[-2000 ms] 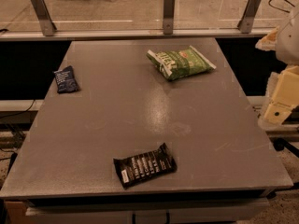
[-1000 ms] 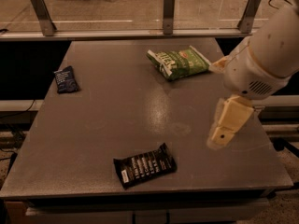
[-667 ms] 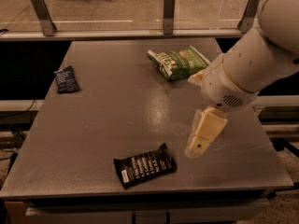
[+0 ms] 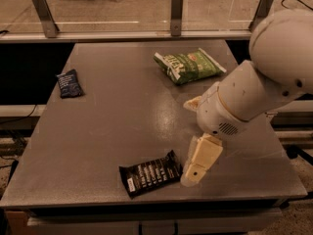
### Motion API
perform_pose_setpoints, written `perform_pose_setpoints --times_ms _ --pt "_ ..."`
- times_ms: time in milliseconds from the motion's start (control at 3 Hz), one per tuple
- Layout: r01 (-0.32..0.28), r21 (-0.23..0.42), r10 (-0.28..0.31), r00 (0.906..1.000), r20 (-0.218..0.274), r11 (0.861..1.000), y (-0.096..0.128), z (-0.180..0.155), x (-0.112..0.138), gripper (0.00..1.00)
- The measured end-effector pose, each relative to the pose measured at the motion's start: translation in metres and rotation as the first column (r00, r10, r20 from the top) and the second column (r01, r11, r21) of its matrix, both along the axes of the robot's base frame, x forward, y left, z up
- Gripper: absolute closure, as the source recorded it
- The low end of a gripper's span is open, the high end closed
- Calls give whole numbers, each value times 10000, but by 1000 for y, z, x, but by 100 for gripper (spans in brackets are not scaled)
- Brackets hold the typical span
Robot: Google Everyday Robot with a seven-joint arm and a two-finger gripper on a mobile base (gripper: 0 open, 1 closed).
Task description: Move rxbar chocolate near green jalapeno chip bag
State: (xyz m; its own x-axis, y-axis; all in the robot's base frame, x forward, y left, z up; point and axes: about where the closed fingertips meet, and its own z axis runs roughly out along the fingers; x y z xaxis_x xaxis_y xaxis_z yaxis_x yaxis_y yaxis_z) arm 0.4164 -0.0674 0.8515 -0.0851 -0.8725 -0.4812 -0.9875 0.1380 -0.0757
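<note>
Jaws hang just beside rxbar chocolate (image 4: 151, 174) on grey table (image 4: 122, 111).

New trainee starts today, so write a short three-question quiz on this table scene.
1. True or false: the claw hangs by the black snack bar's right end, well apart from the green chip bag.
2. Fill in: the small blue packet lies near the table's ___ edge.
3. Which lies nearest the front edge? A chip bag, B snack bar, C blue packet.
Key: 1 true; 2 left; 3 B.
</note>
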Motion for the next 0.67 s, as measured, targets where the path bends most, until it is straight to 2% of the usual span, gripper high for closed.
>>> perform_pose_setpoints --times_ms 667 --pt "-244 662 266 9991 -321 9975 27 -17 -17 0"
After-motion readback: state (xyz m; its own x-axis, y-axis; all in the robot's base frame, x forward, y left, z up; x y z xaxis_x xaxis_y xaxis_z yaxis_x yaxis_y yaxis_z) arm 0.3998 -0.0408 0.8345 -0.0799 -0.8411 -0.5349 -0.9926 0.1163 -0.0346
